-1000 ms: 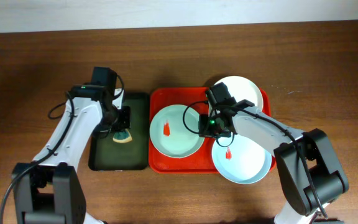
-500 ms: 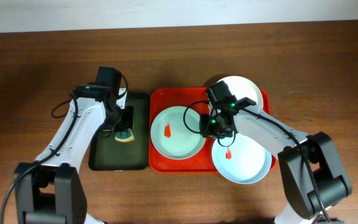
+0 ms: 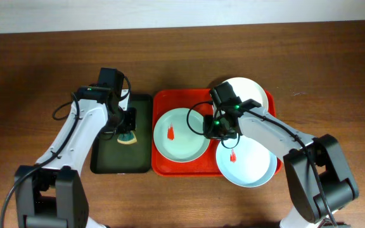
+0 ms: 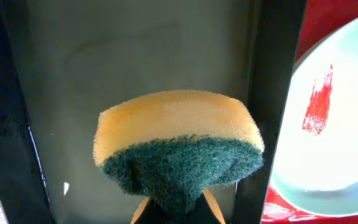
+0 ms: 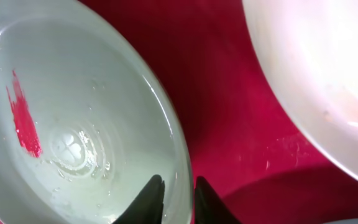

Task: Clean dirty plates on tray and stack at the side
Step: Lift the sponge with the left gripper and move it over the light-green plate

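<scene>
my right gripper [image 5: 176,198] straddled rim of green plate [image 5: 73,124] on red tray [image 5: 229,124], jaws narrow; couldn't tell if pinched. plate spread toward my left arm. left gripper [image 4: 176,214] clamped sponge [image 4: 179,137], near that plate.

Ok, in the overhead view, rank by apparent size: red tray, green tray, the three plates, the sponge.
1. red tray
2. dark green tray
3. left mint plate, front mint plate, white plate: these look alike, and the white one is partly covered, so unranked
4. sponge
</scene>
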`<state>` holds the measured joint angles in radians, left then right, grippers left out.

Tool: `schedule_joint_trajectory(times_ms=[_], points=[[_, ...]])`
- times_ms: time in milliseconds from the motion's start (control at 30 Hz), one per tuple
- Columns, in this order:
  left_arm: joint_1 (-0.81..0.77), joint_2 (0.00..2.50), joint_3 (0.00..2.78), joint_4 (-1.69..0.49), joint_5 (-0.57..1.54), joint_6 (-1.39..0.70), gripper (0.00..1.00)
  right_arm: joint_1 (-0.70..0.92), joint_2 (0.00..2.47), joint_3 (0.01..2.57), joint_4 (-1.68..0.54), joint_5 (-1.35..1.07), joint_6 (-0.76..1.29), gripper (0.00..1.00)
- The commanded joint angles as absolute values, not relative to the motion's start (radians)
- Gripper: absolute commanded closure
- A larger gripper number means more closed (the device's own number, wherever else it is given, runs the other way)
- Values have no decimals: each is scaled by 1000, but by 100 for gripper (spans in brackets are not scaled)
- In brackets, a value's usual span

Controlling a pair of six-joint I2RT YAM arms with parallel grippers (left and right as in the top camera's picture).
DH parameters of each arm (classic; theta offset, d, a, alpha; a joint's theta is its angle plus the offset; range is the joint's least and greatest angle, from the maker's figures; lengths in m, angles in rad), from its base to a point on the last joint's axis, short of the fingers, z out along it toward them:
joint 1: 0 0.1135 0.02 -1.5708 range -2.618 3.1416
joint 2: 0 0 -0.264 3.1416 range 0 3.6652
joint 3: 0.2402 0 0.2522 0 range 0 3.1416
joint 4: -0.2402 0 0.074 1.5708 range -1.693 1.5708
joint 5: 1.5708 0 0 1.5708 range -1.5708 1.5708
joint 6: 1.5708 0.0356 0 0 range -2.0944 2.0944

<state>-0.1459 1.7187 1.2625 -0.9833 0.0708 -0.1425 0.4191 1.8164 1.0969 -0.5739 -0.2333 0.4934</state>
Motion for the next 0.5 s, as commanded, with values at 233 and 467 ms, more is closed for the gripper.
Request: schedule_joint_trajectory(times_ms=[233,467], points=[[-148,1713,1280,-972,65,-142,100,426,1839,1098,-553,-260,487,96],[-217,1719,1330,-915,233,-195,100,425,1839,1098,-543,-295,487,96]])
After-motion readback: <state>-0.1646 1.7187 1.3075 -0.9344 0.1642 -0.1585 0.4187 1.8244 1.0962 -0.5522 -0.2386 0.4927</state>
